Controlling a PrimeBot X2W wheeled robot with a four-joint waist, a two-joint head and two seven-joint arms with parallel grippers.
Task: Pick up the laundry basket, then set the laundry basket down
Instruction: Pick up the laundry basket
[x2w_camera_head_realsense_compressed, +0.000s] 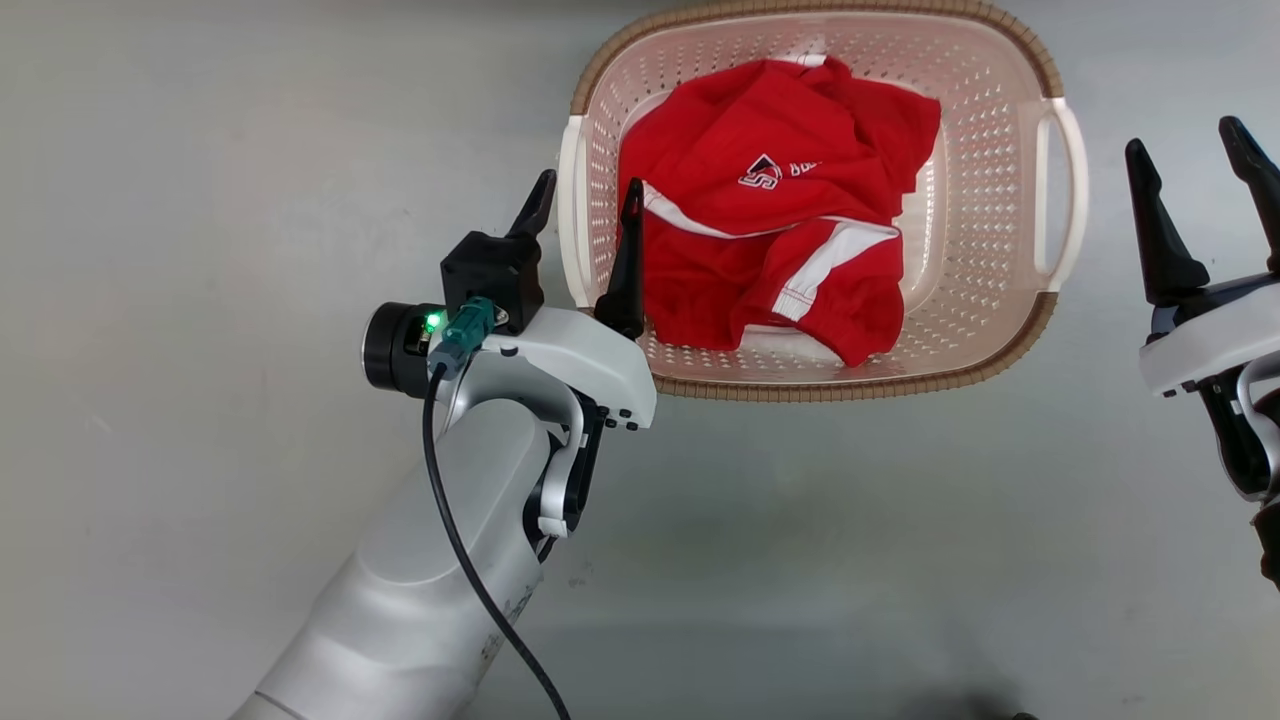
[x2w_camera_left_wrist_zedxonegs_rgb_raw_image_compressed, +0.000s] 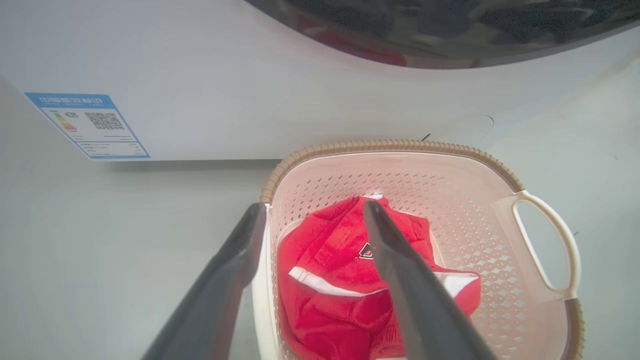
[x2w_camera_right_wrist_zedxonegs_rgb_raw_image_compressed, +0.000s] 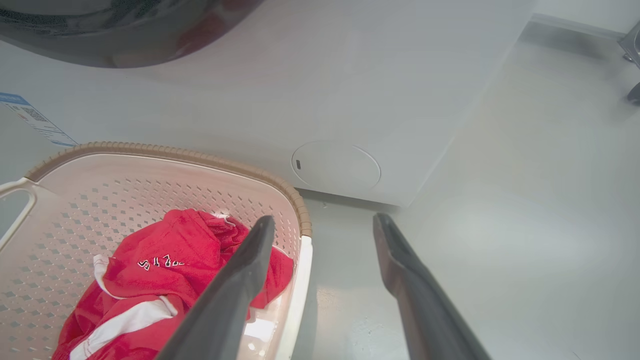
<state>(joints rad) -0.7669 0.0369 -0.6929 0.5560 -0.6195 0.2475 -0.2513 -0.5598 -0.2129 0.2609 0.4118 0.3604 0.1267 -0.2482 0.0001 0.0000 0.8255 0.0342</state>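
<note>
The left gripper (x2w_camera_head_realsense_compressed: 585, 228) was open, its fingers straddling the left handle (x2w_camera_head_realsense_compressed: 572, 200) of the laundry basket (x2w_camera_head_realsense_compressed: 830, 388) without clamping it. The right gripper (x2w_camera_head_realsense_compressed: 1195, 190) was also open, near the right handle (x2w_camera_head_realsense_compressed: 1077, 190) but apart from it. The basket, holding a red garment (x2w_camera_head_realsense_compressed: 780, 200), rested on the floor (x2w_camera_head_realsense_compressed: 200, 300) before the washer (x2w_camera_left_wrist_zedxonegs_rgb_raw_image_compressed: 250, 75). Assessment: grasp not yet made; lift and set-down both outstanding.

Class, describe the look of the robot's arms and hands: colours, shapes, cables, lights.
The left hand and right hand each have two long black fingers on a white housing. The left's pale grey forearm carries a black cable to a teal connector beside a green light.
</note>
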